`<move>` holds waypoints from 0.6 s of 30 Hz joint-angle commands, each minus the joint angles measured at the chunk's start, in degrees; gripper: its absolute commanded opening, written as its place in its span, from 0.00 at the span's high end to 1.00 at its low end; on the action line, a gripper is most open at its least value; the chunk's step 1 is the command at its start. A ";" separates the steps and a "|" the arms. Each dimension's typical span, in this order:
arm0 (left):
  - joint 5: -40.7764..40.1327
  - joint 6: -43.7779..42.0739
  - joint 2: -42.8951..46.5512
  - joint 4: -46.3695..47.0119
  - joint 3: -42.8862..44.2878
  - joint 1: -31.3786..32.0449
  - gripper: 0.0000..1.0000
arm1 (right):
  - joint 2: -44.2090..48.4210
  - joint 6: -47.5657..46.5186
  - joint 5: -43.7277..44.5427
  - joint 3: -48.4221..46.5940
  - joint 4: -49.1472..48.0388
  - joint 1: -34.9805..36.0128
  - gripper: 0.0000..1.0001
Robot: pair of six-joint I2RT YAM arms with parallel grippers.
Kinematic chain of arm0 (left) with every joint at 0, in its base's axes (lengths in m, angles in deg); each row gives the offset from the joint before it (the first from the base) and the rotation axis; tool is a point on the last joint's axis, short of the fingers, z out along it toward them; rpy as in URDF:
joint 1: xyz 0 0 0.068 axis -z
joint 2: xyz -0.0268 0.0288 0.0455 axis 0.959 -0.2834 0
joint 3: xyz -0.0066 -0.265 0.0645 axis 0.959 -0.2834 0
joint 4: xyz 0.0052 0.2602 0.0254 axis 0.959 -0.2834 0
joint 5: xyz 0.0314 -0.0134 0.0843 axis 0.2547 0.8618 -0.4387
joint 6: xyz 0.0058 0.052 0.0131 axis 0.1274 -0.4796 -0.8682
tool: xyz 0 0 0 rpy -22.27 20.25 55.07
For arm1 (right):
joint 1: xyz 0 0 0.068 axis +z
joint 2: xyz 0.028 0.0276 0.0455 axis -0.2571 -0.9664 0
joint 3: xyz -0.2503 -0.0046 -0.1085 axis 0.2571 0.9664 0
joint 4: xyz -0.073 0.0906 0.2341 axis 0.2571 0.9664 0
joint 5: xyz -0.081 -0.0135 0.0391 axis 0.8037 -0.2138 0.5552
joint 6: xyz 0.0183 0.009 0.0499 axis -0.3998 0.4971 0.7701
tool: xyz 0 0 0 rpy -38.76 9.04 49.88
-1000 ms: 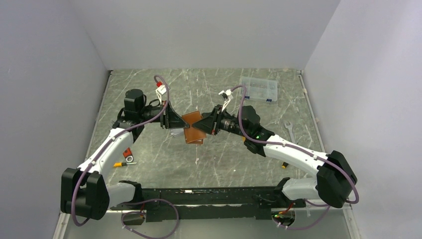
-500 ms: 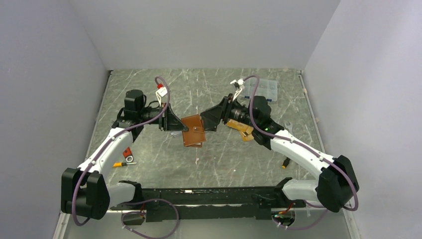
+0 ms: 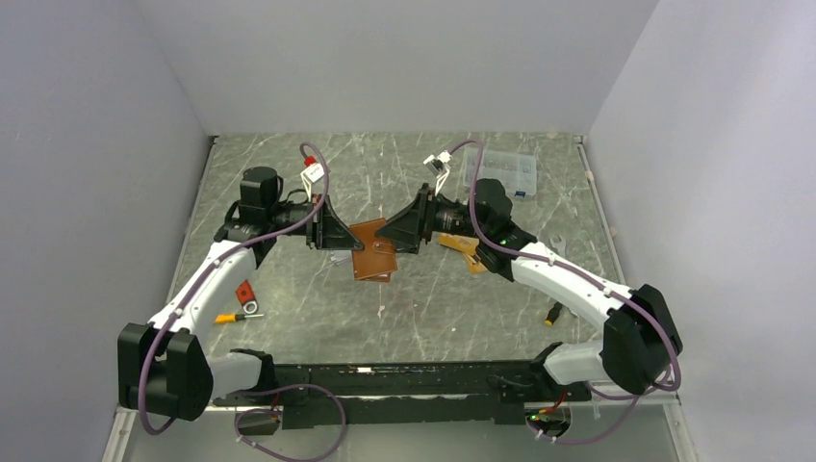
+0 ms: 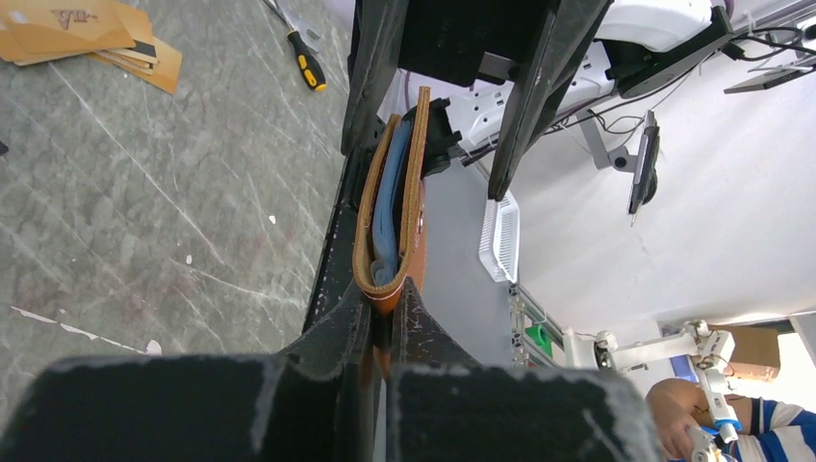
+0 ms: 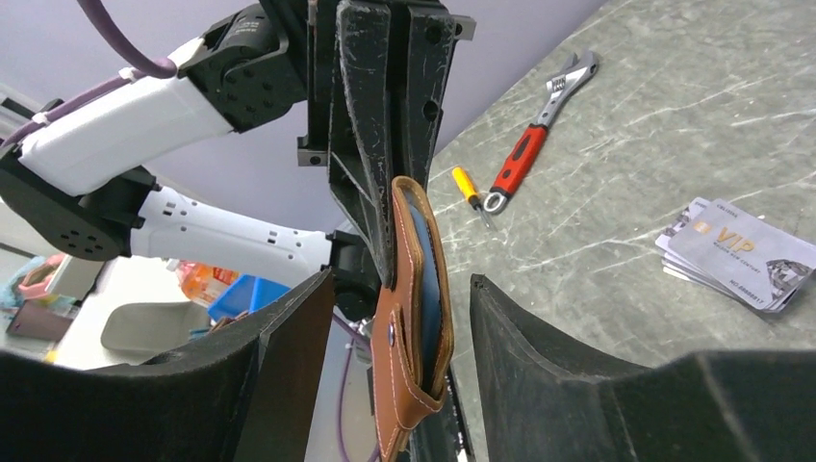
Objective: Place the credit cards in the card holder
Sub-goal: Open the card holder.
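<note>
While left gripper (image 4: 385,294) pinches the card holder (image 4: 416,217) aloft, right gripper (image 5: 402,289) straddles it, agape.

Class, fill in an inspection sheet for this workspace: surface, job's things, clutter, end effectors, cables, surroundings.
Surface: grey veined table.
Job's things: card holder clamped at its fold; silver cards and orange-gold cards in loose piles on the table.
Clutter: clear compartment box, red-handled wrench, yellow-and-black screwdriver.
End effectors: left end effector shut on the card holder; right end effector open, straddling it.
Cables: purple cables looped along both arms.
Surroundings: plain pale walls on three sides.
</note>
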 commanded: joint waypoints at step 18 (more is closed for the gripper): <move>-5.15 0.28 2.27 1.41 -2.30 0.24 0.32 | 2.57 -3.29 11.36 -2.98 1.21 0.59 1.00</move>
